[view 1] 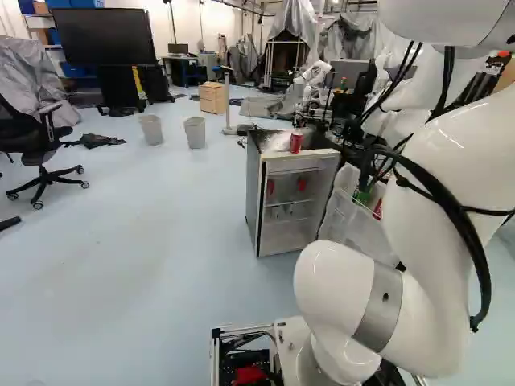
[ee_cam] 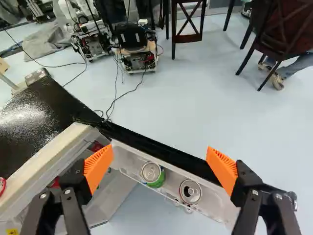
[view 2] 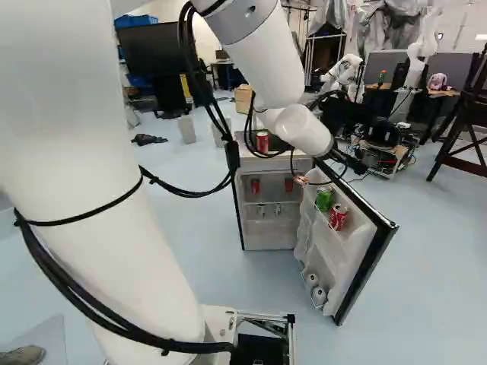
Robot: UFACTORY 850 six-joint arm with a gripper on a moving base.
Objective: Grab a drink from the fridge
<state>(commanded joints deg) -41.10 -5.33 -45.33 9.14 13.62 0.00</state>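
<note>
In the right base view, left to right: 1 red can (view 2: pixel 262 141) is standing on your fridge (view 2: pixel 270 234); 2 red drinks (view 2: pixel 255 185) are sitting inside; your claw (view 2: pixel 332 166) is hovering released, its fingers spreading wide above the shelf; and the open door (view 2: pixel 344 262) is holding 2 pale cans (view 2: pixel 319 295) low, 1 green can (view 2: pixel 324 198) and 1 red-and-white can (view 2: pixel 338 217) high.

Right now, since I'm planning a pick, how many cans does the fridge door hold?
4 visible: a green can and a red can high in the open door, two pale cans low in it. More may be hidden.
</note>
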